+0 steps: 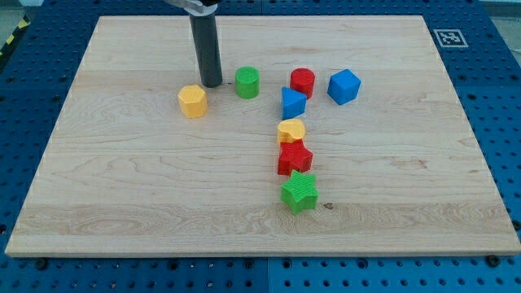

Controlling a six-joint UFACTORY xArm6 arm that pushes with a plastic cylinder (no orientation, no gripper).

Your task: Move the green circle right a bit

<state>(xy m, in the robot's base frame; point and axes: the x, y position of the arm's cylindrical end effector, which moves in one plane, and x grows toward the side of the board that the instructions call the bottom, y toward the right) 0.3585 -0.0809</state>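
The green circle (247, 82) is a short green cylinder on the wooden board (122, 179), in the upper middle of the view. My tip (211, 84) rests on the board just left of it, with a small gap between them. A yellow hexagon block (193, 101) lies just left of and below my tip. The rod rises straight up and out of the view's top.
Right of the green circle stand a red cylinder (303, 82), a blue block (293, 102) and a blue cube (343, 86). Below them run a yellow block (291, 130), a red star (295, 158) and a green star (299, 191).
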